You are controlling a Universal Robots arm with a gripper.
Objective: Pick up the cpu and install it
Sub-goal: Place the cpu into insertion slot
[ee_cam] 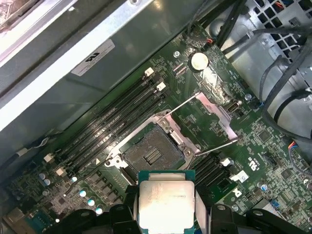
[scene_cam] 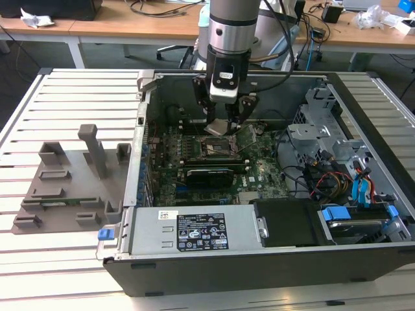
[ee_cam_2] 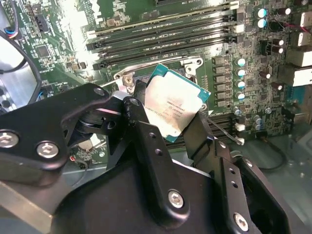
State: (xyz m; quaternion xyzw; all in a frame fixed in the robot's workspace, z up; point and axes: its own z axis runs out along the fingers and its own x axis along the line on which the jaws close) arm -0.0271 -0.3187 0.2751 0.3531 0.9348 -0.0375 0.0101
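Holding the cpu (ee_cam_2: 176,105) tight, the gripper (ee_cam_2: 169,122) hangs over the open socket (ee_cam: 151,152) — picked up, not yet put in.

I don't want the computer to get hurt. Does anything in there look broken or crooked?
Nothing looks broken. The cpu is held in the gripper, close to the empty socket. The socket's metal lid is flipped open and its wire levers stick up, which looks odd but fits an open socket.
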